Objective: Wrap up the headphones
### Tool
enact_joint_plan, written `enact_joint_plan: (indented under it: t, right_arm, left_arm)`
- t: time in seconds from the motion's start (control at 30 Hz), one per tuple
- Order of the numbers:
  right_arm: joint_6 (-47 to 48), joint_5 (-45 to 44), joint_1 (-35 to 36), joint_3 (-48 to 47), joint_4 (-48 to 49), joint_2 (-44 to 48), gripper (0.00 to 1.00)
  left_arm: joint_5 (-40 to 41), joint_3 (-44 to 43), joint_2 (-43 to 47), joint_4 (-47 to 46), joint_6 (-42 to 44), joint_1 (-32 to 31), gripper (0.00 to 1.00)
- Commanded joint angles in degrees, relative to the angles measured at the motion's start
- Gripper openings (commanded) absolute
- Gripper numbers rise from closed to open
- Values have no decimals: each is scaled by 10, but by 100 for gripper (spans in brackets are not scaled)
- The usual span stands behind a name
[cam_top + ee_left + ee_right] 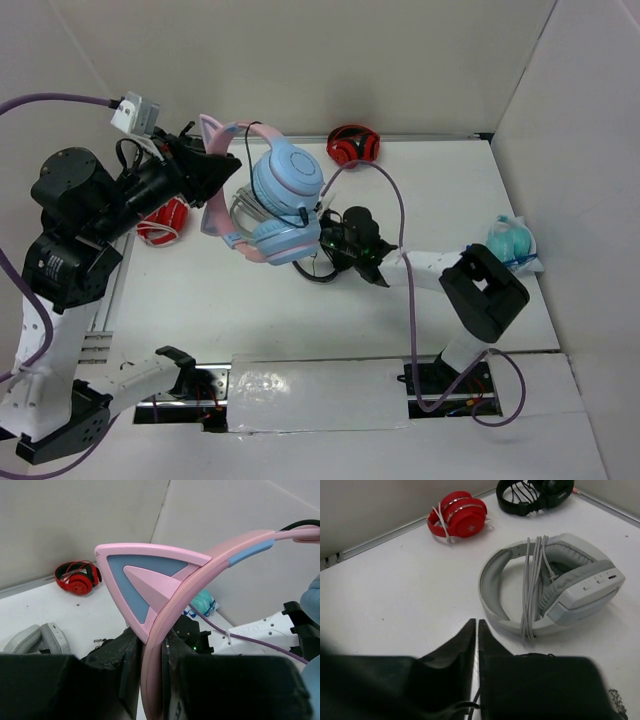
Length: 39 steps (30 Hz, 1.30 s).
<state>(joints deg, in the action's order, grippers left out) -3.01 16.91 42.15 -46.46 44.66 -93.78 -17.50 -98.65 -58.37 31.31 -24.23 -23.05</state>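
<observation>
Left tool [150,652]: clamped on the pink headband [210,565] of the headphones [287,180], one finger [127,652] on each side, just beside a cat ear [142,580]. The headphones hang above the table [200,300] near its middle, light-blue ear cups towards my right arm. Their thin dark cable [316,272] runs from a cup up over the headband.

Right tool, wrist view [476,630]: fingers drawn together, only a thin slit between them. A bit of dark cable shows low between the fingers; I cannot tell whether it is gripped.

Also on the table:
- grey-white headphones [570,597], own cable wound across the band, under the held pair
- red headphones [461,517] near the back wall
- black headphones [532,495] at the far edge of the right wrist view
</observation>
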Motion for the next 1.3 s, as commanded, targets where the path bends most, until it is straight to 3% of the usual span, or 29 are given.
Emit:
enact_joint_plan:
  t: [0.0, 0.03, 0.2, 0.4, 0.53, 0.67, 0.77, 1.0, 1.13, 1.27]
  right_arm:
    - [-53, 45, 5, 3, 64, 0, 6]
    - [-53, 33, 6, 14, 62, 19, 0]
    - [-68, -38, 50, 107, -50, 122, 0]
    - [-132, -227, 129, 183, -207, 258, 0]
    - [-154, -377, 222, 192, -309, 330, 0]
    - [-169, -503, 298, 154, -404, 377, 0]
    - [-174, -543, 343, 125, -442, 394, 0]
    - [-168, -626, 392, 24, -566, 390, 0]
    - [-110, -633, 396, -38, -583, 400, 0]
    - [-47, -739, 397, -102, -610, 393, 0]
  left_arm:
    - [38, -1, -7, -53, -37, 3, 0]
    - [57, -1, -12, -48, -42, 4, 0]
    - [142, 34, -32, -72, -58, 9, 0]
    - [228, 38, -83, -78, -85, 34, 0]
    - [255, 39, -127, -63, -104, 53, 0]
    - [272, 54, -155, -56, -133, 92, 0]
    - [265, 51, -180, -14, -163, 107, 0]
    - [323, 151, -186, -20, -197, 106, 0]
    - [357, 166, -202, 12, -212, 102, 0]
    - [392, 209, -196, 10, -186, 74, 0]
